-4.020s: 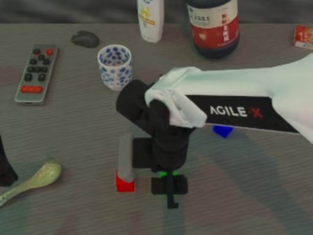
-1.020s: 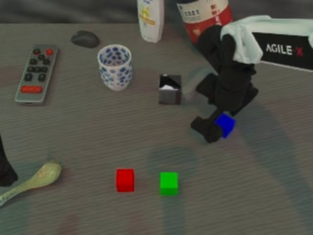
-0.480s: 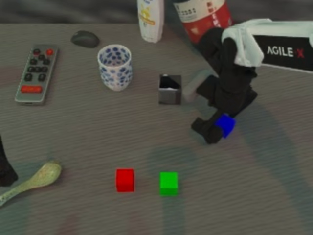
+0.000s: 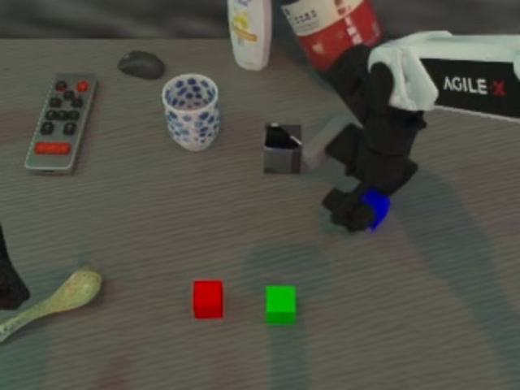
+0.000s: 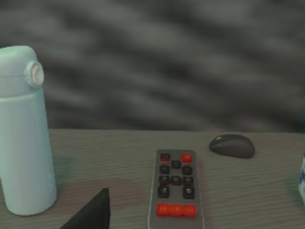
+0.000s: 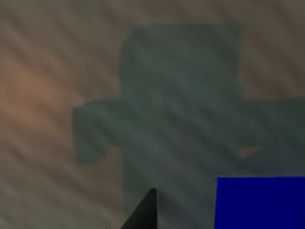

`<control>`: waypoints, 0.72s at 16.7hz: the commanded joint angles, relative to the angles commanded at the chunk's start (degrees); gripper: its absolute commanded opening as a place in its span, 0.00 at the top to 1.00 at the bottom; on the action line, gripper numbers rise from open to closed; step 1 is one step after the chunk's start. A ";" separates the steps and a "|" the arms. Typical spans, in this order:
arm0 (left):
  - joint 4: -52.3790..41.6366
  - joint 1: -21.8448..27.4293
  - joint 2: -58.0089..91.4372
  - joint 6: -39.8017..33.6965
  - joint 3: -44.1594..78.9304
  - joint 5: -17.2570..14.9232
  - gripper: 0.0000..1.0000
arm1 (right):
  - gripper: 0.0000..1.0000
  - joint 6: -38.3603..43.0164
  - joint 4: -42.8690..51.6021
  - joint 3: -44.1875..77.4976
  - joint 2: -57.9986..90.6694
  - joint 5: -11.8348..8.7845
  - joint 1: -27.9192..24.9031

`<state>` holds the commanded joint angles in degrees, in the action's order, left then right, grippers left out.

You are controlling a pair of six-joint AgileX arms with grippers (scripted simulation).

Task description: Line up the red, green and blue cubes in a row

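The red cube [image 4: 207, 298] and the green cube [image 4: 280, 303] rest side by side near the table's front, a small gap between them. The blue cube [image 4: 377, 208] sits farther back and to the right, partly covered by my right gripper [image 4: 364, 213], which is low over it. In the right wrist view one dark finger [image 6: 145, 212] stands apart from the blue cube [image 6: 259, 202], with bare table between them; the other finger is out of view. The gripper is open. My left gripper [image 4: 6, 280] is parked at the table's left edge.
A grey, black and white block [image 4: 282, 148] stands just left of the right arm. A spotted cup [image 4: 191, 110], a remote [image 4: 61, 122], a dark mouse [image 4: 140, 63] and a spoon [image 4: 57, 301] lie on the left. Two bottles [image 4: 250, 32] stand at the back.
Four seconds ago my right arm was at the green cube near the front. Over the last second its gripper has sunk lower over the blue cube. The cubes have stayed put.
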<state>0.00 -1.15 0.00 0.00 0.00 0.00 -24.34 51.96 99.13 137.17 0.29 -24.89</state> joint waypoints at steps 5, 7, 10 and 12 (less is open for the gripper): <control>0.00 0.00 0.00 0.00 0.00 0.00 0.00 | 1.00 0.00 0.00 0.00 0.00 0.00 0.00; 0.00 0.00 0.00 0.00 0.00 0.00 0.00 | 1.00 0.00 0.00 0.00 0.00 0.00 0.00; 0.00 0.00 0.00 0.00 0.00 0.00 0.00 | 1.00 0.00 0.00 0.00 0.00 0.00 0.00; 0.00 0.00 0.00 0.00 0.00 0.00 0.00 | 1.00 0.65 1.23 0.61 -2.43 -0.82 -0.12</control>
<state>0.00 -1.15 0.00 0.00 0.00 0.00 -23.69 53.18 99.75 134.74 -0.53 -25.01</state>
